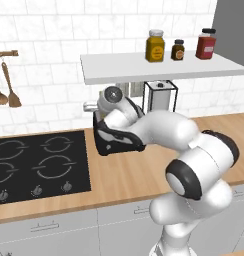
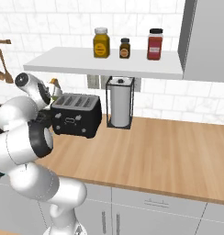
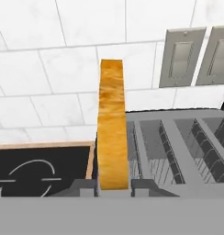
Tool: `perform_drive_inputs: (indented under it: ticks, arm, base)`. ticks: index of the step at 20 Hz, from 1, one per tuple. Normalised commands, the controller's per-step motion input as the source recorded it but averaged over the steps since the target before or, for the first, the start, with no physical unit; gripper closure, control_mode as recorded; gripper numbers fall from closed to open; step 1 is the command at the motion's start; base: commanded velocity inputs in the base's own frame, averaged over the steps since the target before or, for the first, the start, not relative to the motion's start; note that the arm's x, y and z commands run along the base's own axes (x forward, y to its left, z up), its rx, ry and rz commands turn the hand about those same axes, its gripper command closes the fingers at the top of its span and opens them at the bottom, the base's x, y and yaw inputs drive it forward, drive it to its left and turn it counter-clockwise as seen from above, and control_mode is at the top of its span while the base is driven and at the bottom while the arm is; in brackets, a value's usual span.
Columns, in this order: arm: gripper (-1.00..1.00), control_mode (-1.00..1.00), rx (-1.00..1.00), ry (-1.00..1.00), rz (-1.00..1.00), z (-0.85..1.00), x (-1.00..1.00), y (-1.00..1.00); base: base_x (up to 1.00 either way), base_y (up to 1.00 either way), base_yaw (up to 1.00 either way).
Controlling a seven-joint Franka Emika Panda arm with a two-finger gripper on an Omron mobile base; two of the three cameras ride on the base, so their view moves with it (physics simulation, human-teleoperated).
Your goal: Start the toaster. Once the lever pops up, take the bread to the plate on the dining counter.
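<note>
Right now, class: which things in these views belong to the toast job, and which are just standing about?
Belongs to the job:
- toaster
- bread, gripped edge-on by the end effector above the slots

Just standing about:
- paper towel holder
- three jars on the shelf
- stovetop
- hanging spoons

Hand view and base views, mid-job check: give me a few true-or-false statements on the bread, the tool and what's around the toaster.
1. The tool is shut on the bread. True.
2. The bread lies flat on the worktop. False: it stands on edge between the fingertips, above the toaster.
3. A paper towel roll stands in a wire holder right of the toaster. True.
4. Three jars sit on the shelf above. True.
5. The toaster is white. False: it is black.
</note>
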Motion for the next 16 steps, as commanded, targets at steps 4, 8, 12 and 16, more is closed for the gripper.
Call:
perform_drive_inputs:
  ticks: [4, 8, 12, 16]
  arm:
    - [1.0, -1.0, 0.0, 0.0, 0.0, 0.6, -0.6, 0.12]
    - [1.0, -1.0, 0.0, 0.04, 0.0, 0.41, -0.88, 0.02]
    - [1.0, -1.0, 0.0, 0.05, -0.08, 0.05, -0.85, -0.34]
    - [1.0, -1.0, 0.0, 0.01, -0.08, 0.0, -0.8, -0.91]
  base:
    - [0.0, 0.0, 0.0]
    - [0.0, 0.0, 0.0]
    - [0.0, 0.0, 0.0]
    - [0.0, 0.0, 0.0]
